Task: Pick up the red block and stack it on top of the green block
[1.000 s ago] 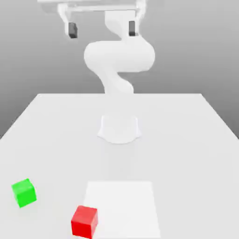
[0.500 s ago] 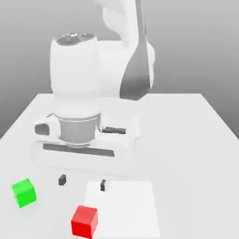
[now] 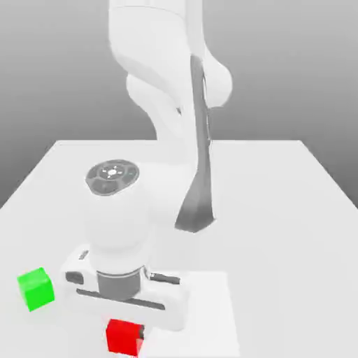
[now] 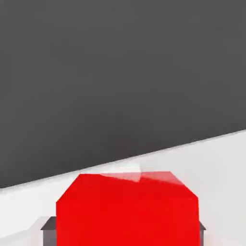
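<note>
The red block (image 3: pixel 124 338) lies near the table's front edge, at the corner of a brighter white patch. My gripper (image 3: pixel 125 326) has come down right over it, and the white hand covers the block's top in the exterior view. The hand view has the red block (image 4: pixel 127 211) between two dark fingertips (image 4: pixel 48 224), one showing just past each side of it. The gripper (image 4: pixel 124 226) is closed on the block, which still rests on the table. Off to the exterior view's left, apart from the hand, the green block (image 3: pixel 36 288) sits on the table.
A white table (image 3: pixel 280 210) carries everything, with a brighter white square patch (image 3: pixel 206 308) at the front centre. The arm's links (image 3: pixel 189 140) rise over the middle of the table behind the hand.
The arm swung down from high above the table. Half a second ago the open hand hovered above the blocks; now it has sunk lower and forward, straddling the red block. Neither block moved.
</note>
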Controlling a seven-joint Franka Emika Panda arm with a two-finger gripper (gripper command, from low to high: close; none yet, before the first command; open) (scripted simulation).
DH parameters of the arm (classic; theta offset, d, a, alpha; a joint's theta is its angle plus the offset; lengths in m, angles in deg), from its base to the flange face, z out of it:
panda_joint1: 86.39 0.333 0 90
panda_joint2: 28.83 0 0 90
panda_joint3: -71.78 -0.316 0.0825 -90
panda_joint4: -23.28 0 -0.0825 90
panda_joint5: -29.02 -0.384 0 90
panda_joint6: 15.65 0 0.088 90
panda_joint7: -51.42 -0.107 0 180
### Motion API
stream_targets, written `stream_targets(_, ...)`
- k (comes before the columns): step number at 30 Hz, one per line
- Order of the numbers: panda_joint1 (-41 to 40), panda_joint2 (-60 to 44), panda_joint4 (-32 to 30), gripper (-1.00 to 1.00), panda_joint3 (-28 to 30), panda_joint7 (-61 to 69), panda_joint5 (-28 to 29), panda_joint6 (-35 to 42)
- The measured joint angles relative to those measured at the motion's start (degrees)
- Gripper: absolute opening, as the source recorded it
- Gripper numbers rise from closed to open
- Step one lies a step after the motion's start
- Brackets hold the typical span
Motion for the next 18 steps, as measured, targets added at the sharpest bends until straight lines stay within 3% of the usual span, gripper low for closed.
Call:
stream_targets(3,0.0,5.7,-1.0,-1.00,1.0,-0.5,1.1,4.7)
stream_targets(9,-11.0,13.3,-4.8,-1.00,10.8,7.2,1.3,8.6)
stream_targets(11,-14.3,13.0,-5.5,-1.00,12.3,9.9,0.1,7.6)
stream_targets(15,-16.7,5.8,-5.3,-1.00,9.9,14.1,-4.9,1.0)
stream_targets(16,-17.0,4.8,-5.3,1.00,9.4,14.6,-5.6,0.1)
stream_targets(18,-17.0,4.8,-5.3,1.00,9.4,14.6,-5.6,0.1)
